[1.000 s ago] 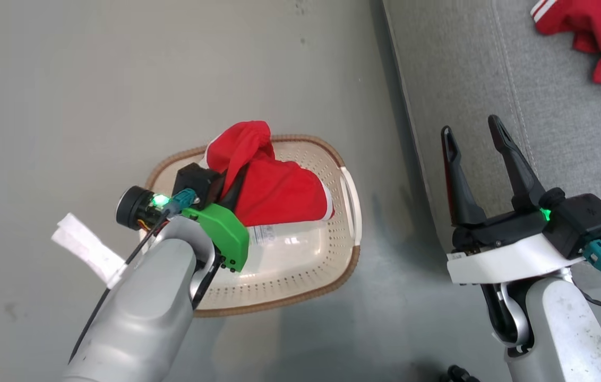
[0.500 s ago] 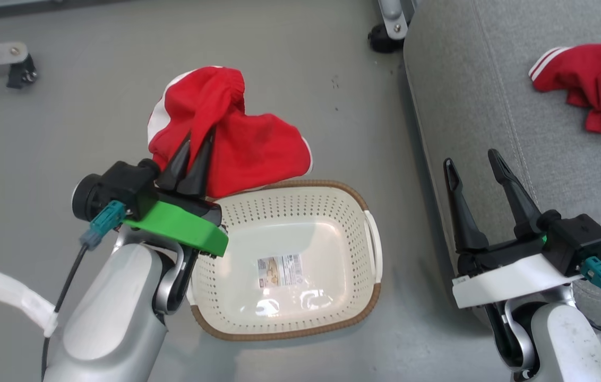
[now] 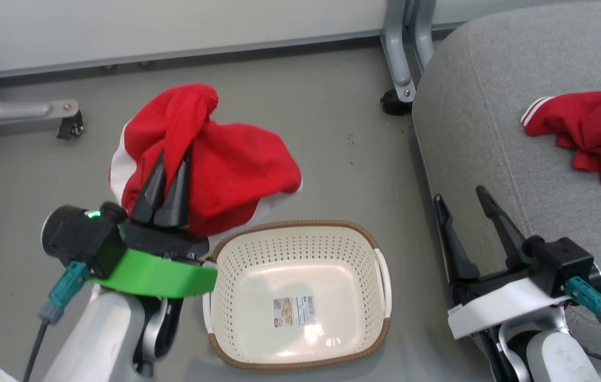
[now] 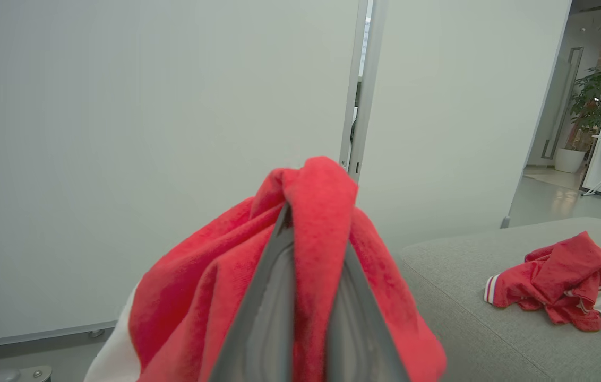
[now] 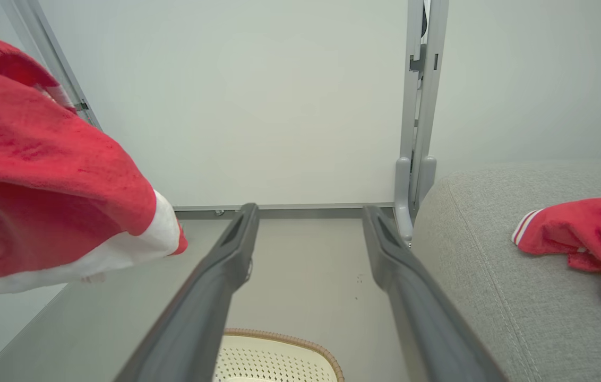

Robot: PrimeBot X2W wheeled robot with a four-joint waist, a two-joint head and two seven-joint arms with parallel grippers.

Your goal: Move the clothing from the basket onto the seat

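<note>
The left fingers [image 3: 174,179] are pressed together on a fold of a red garment [image 3: 237,170], pinching it near its bunched top, and point to 12 o'clock in the head view. In the left wrist view the fingers [image 4: 274,297] have the fold [image 4: 199,286] running up between them and spilling down both sides, with a white panel at 7 o'clock. The garment hangs in the air off the floor [image 3: 332,138], at 11 o'clock from the basket [image 3: 290,225], and its lower edge overlaps that corner of the brown rim in the head view. The right wrist view has it [image 5: 40,175] at 9 o'clock, white trim along its bottom edge. The basket sits on the floor with a label [image 3: 293,310] on its bare bottom. The right fingers [image 3: 493,212] are spread wide and grip nothing, at 3 o'clock from the basket, over the seat's [image 3: 481,132] near edge. Between them the right wrist view [image 5: 226,265] shows floor, with the basket rim [image 5: 279,355] at 6 o'clock. The other garment [image 3: 592,127] lies crumpled on the seat at 2 o'clock from the basket, its white-striped cuff toward 9 o'clock. A grey frame leg [image 3: 398,79] on a caster stands at the seat's 11 o'clock corner.
</note>
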